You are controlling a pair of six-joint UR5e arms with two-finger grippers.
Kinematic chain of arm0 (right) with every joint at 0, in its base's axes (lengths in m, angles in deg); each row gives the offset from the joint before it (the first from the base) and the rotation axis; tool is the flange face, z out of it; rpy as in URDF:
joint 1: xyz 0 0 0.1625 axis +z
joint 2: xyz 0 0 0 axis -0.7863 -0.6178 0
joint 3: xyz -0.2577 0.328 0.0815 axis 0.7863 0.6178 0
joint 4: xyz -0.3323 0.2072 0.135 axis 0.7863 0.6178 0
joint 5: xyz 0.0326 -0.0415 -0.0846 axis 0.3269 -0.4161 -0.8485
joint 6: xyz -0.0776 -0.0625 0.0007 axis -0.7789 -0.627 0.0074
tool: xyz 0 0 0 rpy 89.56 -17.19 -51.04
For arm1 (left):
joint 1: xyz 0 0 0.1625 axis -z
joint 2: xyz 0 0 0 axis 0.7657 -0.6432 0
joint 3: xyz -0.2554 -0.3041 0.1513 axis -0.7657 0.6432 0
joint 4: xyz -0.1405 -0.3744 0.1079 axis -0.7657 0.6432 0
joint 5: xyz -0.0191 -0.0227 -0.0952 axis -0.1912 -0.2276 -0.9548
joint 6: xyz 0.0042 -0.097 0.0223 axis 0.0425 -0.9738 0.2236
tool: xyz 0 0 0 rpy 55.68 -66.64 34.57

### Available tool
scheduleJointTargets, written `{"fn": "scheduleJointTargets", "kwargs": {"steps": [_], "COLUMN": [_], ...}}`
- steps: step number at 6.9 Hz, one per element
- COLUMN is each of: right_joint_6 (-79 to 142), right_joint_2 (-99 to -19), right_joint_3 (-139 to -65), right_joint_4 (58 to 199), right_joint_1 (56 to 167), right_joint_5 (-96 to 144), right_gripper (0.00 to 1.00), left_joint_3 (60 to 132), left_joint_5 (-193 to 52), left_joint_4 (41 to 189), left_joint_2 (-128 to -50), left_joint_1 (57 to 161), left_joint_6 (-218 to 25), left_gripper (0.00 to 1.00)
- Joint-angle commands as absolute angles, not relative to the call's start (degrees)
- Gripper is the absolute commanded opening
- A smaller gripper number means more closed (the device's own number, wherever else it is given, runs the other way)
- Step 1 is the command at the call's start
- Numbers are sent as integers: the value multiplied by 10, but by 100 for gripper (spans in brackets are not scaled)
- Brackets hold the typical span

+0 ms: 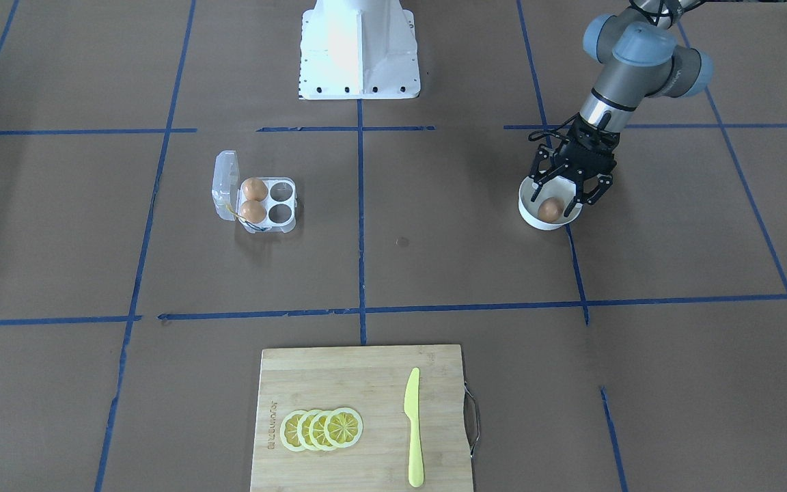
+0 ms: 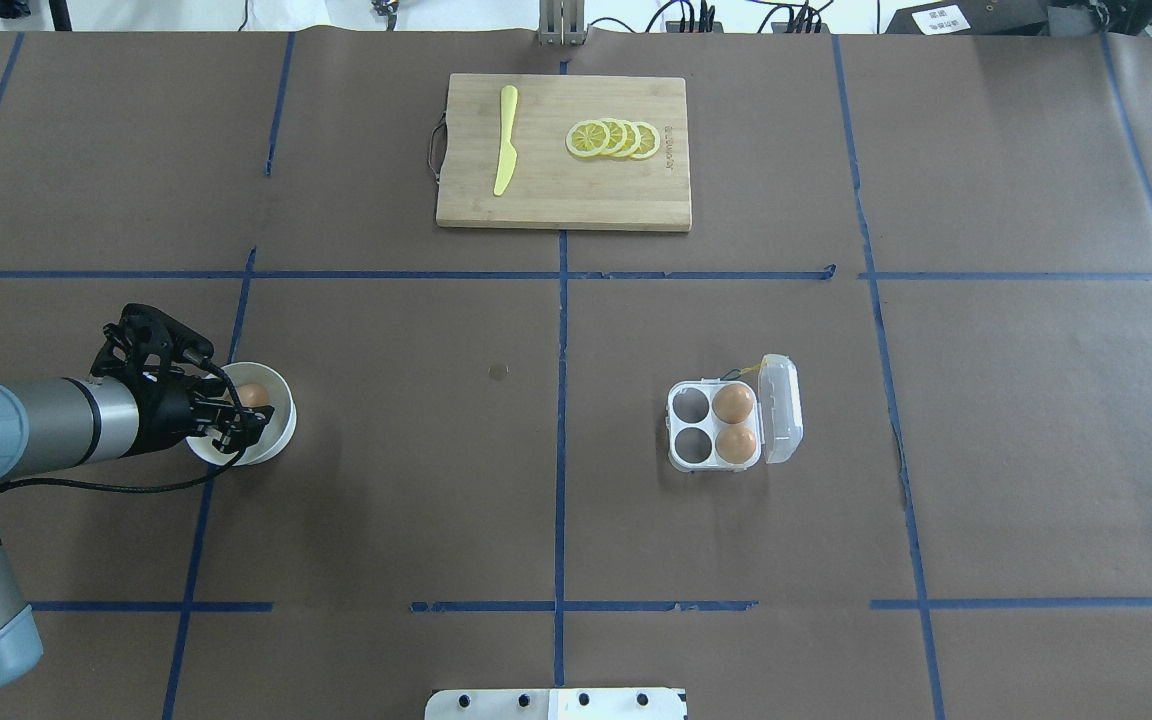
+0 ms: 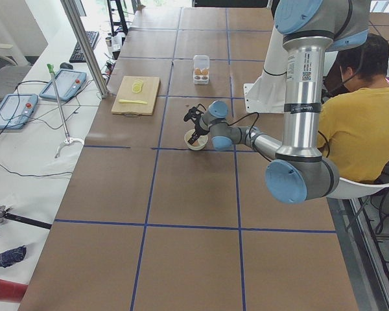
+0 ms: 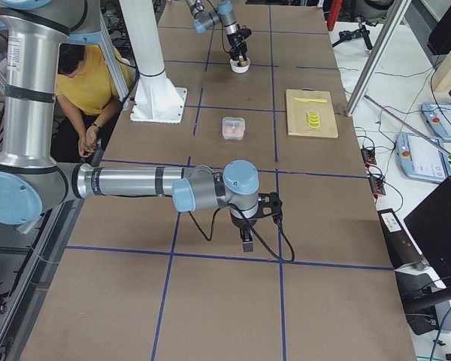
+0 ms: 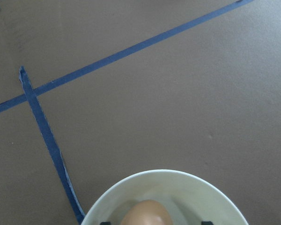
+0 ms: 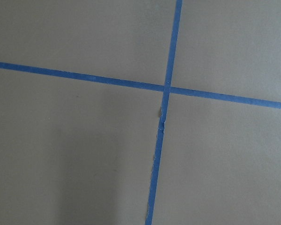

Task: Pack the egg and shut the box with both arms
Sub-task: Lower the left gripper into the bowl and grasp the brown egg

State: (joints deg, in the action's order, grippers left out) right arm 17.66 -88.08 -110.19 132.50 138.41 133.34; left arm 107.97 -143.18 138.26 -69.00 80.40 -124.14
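Note:
The egg [image 1: 550,210] lies in a round white bowl [image 1: 525,205] on the table. My left gripper [image 1: 563,199] hangs down into the bowl, open, with its black fingers on either side of the egg and not touching it. The left wrist view shows the egg [image 5: 145,213] low between the two fingertips. The clear box [image 1: 277,205] stands open with its lid [image 1: 225,183] tipped up; two brown eggs [image 1: 253,199] fill two cells and two cells are empty. My right gripper [image 4: 245,239] shows only in the exterior right view, low over bare table; it is open.
A wooden cutting board [image 1: 366,383] with a yellow knife [image 1: 414,427] and lemon slices [image 1: 322,429] lies at the operators' side. The white pedestal [image 1: 359,48] stands at the robot's side. A person in yellow [image 3: 360,123] sits by the table.

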Motion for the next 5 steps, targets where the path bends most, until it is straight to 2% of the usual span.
{"fn": "scheduleJointTargets", "kwargs": {"steps": [1,5], "right_joint_6": [177,177], "right_joint_2": [-881,-881], "right_joint_3": [-1101,-1101], "right_joint_4": [1325,1325], "right_joint_1": [1384,1384], "right_joint_5": [1333,1333], "right_gripper": [100,100], "left_joint_3": [1075,1070], "left_joint_5": [-1432,-1432], "left_joint_4": [1383,1383], "left_joint_2": [-691,-691], "left_joint_1": [802,789], "left_joint_6": [-1241,-1241], "left_gripper": [71,70]}}
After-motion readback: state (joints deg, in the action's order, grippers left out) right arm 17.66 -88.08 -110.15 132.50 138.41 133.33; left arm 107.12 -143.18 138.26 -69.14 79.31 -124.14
